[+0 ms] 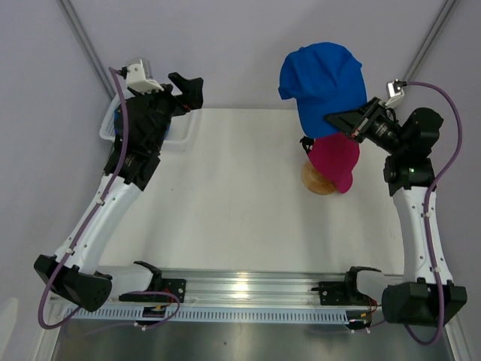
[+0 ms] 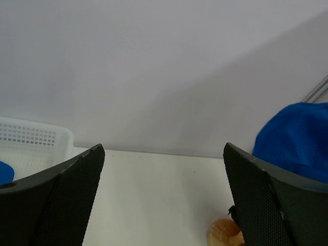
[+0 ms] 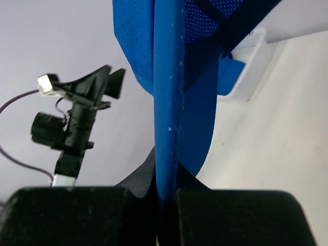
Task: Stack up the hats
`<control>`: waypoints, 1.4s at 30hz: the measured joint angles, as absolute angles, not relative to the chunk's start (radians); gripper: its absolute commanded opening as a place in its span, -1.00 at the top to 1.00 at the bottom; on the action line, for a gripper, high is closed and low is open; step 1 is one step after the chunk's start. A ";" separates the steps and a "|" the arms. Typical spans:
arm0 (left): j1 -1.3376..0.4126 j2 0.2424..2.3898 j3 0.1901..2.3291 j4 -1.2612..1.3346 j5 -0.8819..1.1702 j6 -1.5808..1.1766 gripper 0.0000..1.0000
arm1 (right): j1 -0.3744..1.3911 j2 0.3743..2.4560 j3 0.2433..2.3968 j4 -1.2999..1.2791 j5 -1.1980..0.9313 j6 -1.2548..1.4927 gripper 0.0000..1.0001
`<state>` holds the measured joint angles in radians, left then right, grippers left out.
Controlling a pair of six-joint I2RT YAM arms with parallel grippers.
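right hand (image 3: pixel 166 193) pinching blue hat (image 1: pixel 323 81) | pink hat (image 1: pixel 336 159) on stand (image 1: pixel 314 180) | basket (image 2: pixel 32 141) left

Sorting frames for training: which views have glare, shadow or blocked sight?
Top view: glare on the metal rail, light otherwise even. Left wrist: diagonal shadow across the wall. Right wrist: the blue cap, pinched in the right tool, sits close and hides the middle.

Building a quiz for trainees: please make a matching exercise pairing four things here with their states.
Things: 1 blue hat; 2 pink hat; 3 left gripper; 4 right gripper.
States: A open and empty; B resting on the wooden stand; C shut on fabric; D held aloft by its edge.
Pairs: 1-D; 2-B; 3-A; 4-C.
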<state>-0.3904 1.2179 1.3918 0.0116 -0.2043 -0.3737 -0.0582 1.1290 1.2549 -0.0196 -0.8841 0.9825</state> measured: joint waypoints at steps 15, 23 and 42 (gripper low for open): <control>-0.390 1.264 1.392 0.014 -0.087 -0.374 -0.99 | -0.145 1.399 1.262 -0.020 -0.952 0.950 1.00; -0.390 1.386 1.445 -0.026 -0.004 -0.377 -0.99 | -0.192 1.399 1.202 -0.009 -1.027 0.904 1.00; -0.523 1.673 1.654 -0.052 0.332 -0.321 -0.99 | -0.377 1.311 1.052 -0.227 -1.149 0.651 0.71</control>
